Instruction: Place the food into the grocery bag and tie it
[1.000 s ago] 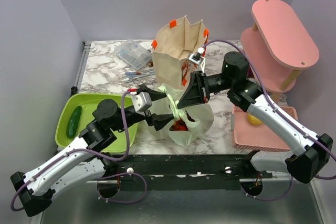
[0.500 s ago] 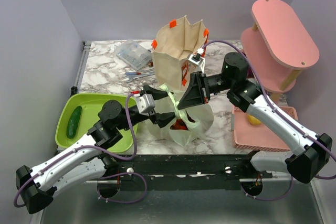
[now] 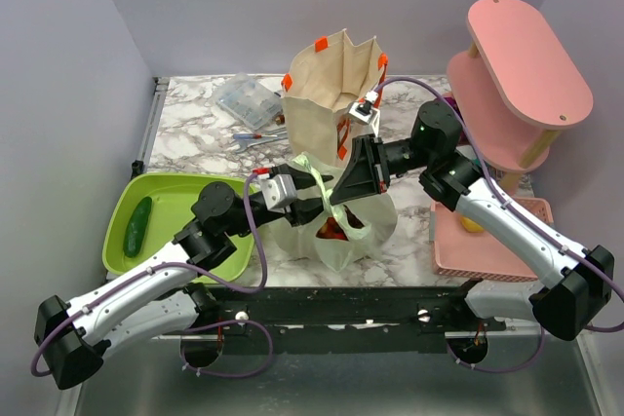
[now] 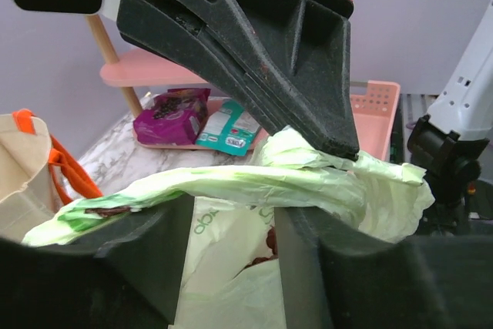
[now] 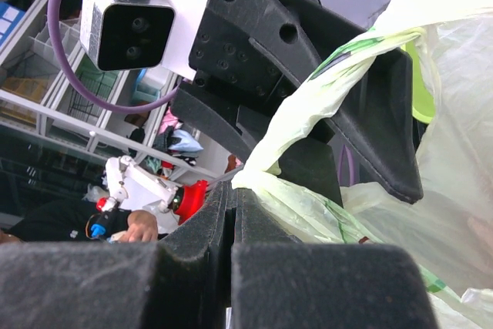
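Green translucent plastic forms the grocery bag (image 3: 375, 223), upright at the centre of the marble table (image 3: 195, 138), with red food (image 3: 333, 231) inside. The right gripper (image 5: 233, 189) is clamped on its twisted handle. The left gripper (image 4: 231, 229) has its jaws apart, with that handle lying across both fingers.

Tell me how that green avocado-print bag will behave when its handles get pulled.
Probably floppy: the grocery bag is thin, crinkled film, its handle bunching to a strip where the right gripper pinches it. Likely light, so it may lift or slide; the food inside should anchor it somewhat.
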Robot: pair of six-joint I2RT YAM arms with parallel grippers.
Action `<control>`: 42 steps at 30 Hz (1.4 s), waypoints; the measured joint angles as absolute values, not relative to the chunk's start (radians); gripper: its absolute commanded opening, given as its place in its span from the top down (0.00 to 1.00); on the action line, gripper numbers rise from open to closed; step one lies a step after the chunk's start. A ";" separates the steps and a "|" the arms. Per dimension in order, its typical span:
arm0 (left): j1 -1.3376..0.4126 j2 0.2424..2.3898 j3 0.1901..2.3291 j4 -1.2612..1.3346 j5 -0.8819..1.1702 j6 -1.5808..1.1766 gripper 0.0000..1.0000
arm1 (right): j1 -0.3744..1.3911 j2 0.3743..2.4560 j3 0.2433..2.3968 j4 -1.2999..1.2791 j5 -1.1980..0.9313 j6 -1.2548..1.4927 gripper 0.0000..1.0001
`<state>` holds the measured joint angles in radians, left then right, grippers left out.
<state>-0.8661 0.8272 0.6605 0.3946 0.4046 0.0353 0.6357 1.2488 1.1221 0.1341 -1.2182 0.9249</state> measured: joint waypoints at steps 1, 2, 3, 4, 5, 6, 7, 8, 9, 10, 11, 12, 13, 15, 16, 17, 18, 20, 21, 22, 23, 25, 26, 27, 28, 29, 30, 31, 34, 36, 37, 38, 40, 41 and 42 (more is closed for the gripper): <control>-0.866 0.834 0.662 0.400 0.408 0.035 0.73 | 0.636 1.249 1.121 0.136 -1.219 0.928 0.99; -0.866 0.838 0.663 0.403 0.413 0.034 0.75 | 0.636 1.249 1.121 0.140 -1.219 0.929 0.99; -0.866 0.842 0.665 0.405 0.417 0.034 0.77 | 0.636 1.249 1.121 0.142 -1.219 0.932 0.99; -0.866 0.845 0.666 0.408 0.423 0.033 0.80 | 0.636 1.249 1.121 0.143 -1.219 0.934 0.99; -0.866 0.846 0.666 0.411 0.427 0.033 0.83 | 0.636 1.249 1.121 0.144 -1.220 0.936 0.99; -0.866 0.846 0.666 0.412 0.430 0.029 0.87 | 0.636 1.249 1.121 0.147 -1.220 0.938 0.99; -0.866 0.846 0.666 0.415 0.434 0.026 0.91 | 0.636 1.249 1.120 0.149 -1.220 0.939 0.99; -0.866 0.846 0.666 0.418 0.437 0.024 0.97 | 0.636 1.249 1.120 0.151 -1.221 0.942 0.98; -0.866 0.845 0.667 0.419 0.440 0.020 1.00 | 0.636 1.249 1.119 0.154 -1.221 0.942 0.94; -0.866 0.845 0.667 0.420 0.443 0.017 1.00 | 0.636 1.249 1.119 0.155 -1.221 0.942 0.85; -0.866 0.845 0.667 0.420 0.445 0.014 1.00 | 0.636 1.249 1.119 0.155 -1.221 0.942 0.76; -0.866 0.845 0.667 0.421 0.447 0.011 1.00 | 0.636 1.249 1.119 0.155 -1.222 0.943 0.66; -0.866 0.844 0.667 0.420 0.448 0.009 1.00 | 0.636 1.249 1.119 0.153 -1.223 0.943 0.59; -0.866 0.844 0.667 0.420 0.450 -0.007 1.00 | 0.636 1.248 1.124 0.127 -1.225 0.929 0.51; -0.866 0.844 0.667 0.419 0.450 -0.014 1.00 | 0.636 1.248 1.132 0.102 -1.225 0.912 0.50; -0.866 0.842 0.667 0.419 0.450 -0.021 1.00 | 0.636 1.248 1.147 0.063 -1.223 0.891 0.49; -0.866 0.842 0.667 0.418 0.450 -0.030 1.00 | 0.636 1.248 1.167 0.019 -1.219 0.864 0.48; -0.866 0.840 0.667 0.418 0.450 -0.044 1.00 | 0.636 1.248 1.214 -0.076 -1.202 0.804 0.48; -0.866 0.839 0.668 0.418 0.450 -0.051 1.00 | 0.636 1.248 1.241 -0.122 -1.187 0.773 0.48; -0.866 0.838 0.668 0.418 0.450 -0.058 1.00 | 0.636 1.248 1.265 -0.170 -1.168 0.741 0.48; -0.866 0.838 0.668 0.417 0.450 -0.067 1.00 | 0.636 1.246 1.283 -0.207 -1.149 0.716 0.48; -0.866 0.838 0.671 0.416 0.450 -0.080 1.00 | 0.636 1.238 1.328 -0.308 -1.077 0.657 0.49; -0.866 0.838 0.673 0.415 0.450 -0.086 1.00 | 0.636 1.231 1.345 -0.348 -1.042 0.630 0.50; -0.866 0.837 0.675 0.414 0.450 -0.096 1.00 | 0.636 1.222 1.357 -0.385 -1.004 0.606 0.51; -0.866 0.836 0.675 0.414 0.450 -0.100 1.00 | 0.636 1.209 1.364 -0.415 -0.970 0.585 0.52; -0.866 0.836 0.676 0.414 0.450 -0.105 1.00 | 0.636 1.194 1.366 -0.441 -0.936 0.567 0.53; -0.866 0.836 0.677 0.414 0.450 -0.112 1.00 | 0.636 1.176 1.366 -0.464 -0.902 0.551 0.54; -0.866 0.836 0.678 0.414 0.450 -0.120 1.00 | 0.636 1.158 1.366 -0.484 -0.871 0.538 0.54; -0.866 0.836 0.679 0.414 0.450 -0.134 1.00 | 0.636 1.098 1.349 -0.509 -0.796 0.509 0.58; -0.866 0.836 0.679 0.413 0.450 -0.144 1.00 | 0.636 1.058 1.325 -0.518 -0.769 0.496 0.62; -0.866 0.836 0.679 0.413 0.450 -0.149 1.00 | 0.636 1.042 1.312 -0.519 -0.762 0.493 0.65; -0.866 0.836 0.680 0.413 0.449 -0.153 1.00 | 0.636 1.031 1.303 -0.521 -0.758 0.490 0.66; -0.866 0.839 0.684 0.412 0.449 -0.162 1.00 | 0.636 1.018 1.282 -0.522 -0.755 0.486 0.67; -0.866 0.841 0.687 0.409 0.449 -0.167 1.00 | 0.636 1.015 1.270 -0.522 -0.755 0.485 0.67; -0.866 0.842 0.690 0.408 0.449 -0.170 1.00 | 0.636 1.013 1.256 -0.522 -0.756 0.485 0.67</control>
<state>-0.8661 0.8421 0.6899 0.4084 0.4488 -0.1696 0.6357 1.0134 1.2564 -0.5217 -0.7559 0.4854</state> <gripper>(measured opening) 0.008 0.330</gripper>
